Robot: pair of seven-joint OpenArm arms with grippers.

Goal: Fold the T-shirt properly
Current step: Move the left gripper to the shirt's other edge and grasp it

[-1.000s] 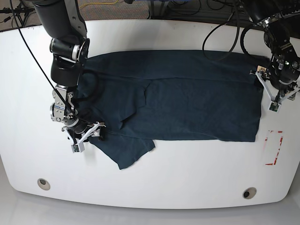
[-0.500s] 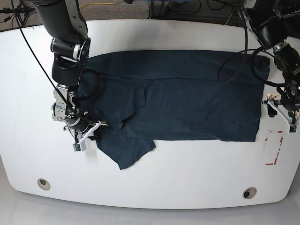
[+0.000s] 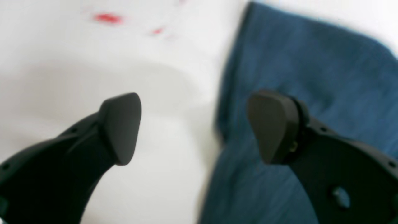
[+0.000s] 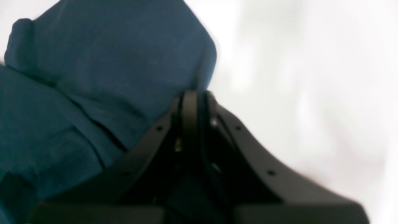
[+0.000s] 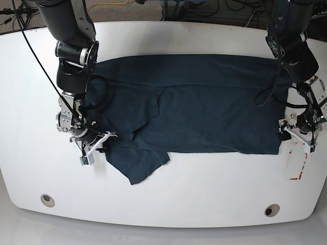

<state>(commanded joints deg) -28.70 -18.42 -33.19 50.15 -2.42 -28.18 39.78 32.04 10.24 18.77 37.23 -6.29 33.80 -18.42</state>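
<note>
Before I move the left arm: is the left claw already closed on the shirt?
No, the left claw stands open, its two fingertips wide apart, with only one over the T-shirt.

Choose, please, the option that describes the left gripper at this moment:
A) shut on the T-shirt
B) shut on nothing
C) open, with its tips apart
C: in the left wrist view, the left gripper has its tips wide apart, with the T-shirt's edge visible between them.
</note>
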